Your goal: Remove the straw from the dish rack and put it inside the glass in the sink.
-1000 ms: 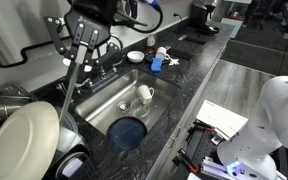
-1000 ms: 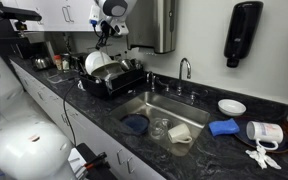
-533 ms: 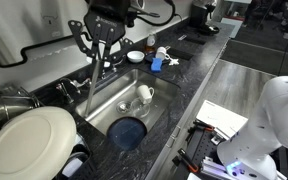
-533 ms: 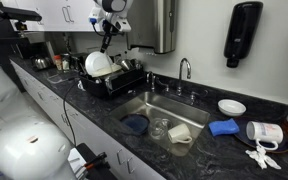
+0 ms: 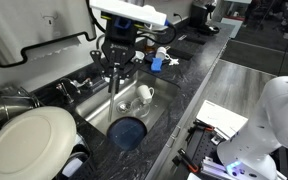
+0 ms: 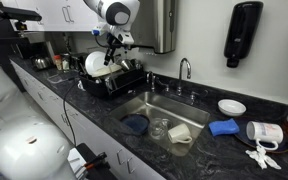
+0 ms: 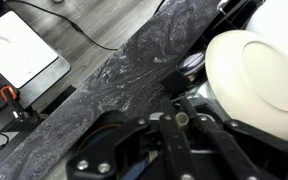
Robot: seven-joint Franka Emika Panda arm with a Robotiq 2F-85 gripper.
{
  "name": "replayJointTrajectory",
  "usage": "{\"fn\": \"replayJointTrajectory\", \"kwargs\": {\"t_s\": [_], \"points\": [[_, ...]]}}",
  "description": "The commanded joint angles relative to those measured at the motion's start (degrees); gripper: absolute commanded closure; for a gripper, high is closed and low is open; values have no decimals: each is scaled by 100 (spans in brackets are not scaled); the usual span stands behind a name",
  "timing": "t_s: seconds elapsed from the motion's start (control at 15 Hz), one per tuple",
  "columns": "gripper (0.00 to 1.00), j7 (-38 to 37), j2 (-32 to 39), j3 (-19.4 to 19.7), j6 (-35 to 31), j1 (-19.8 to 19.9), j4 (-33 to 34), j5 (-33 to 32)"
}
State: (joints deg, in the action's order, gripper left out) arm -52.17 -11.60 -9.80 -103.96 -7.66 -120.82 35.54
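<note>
The straw [image 5: 112,82] is gripped in the clenched gripper [image 5: 115,62] at upper centre of an exterior view, hung over the dish rack, with the glass [image 5: 144,94] lower right of it. If lowered off-line, the rim could be struck and the glass toppled, or the thin rod swivelled in the grip.

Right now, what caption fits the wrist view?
Looking past the gripper: speckled countertop crossing diagonally, white plate at right.
</note>
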Motion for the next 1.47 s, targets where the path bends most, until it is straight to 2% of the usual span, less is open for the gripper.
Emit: {"fn": "replayJointTrajectory", "kwargs": {"t_s": [0.0, 0.33, 0.6, 1.07, 1.4], "points": [[97, -226, -157, 19, -546, 159, -631, -205], [97, -632, -34, 82, -1690, 286, -1263, -574], [97, -1055, 3, 155, -2365, 380, -1666, -793], [97, -1934, 158, 285, -3062, 587, -1970, -1678], [97, -2152, 527, 358, -3424, 585, -1943, -1995]]}}
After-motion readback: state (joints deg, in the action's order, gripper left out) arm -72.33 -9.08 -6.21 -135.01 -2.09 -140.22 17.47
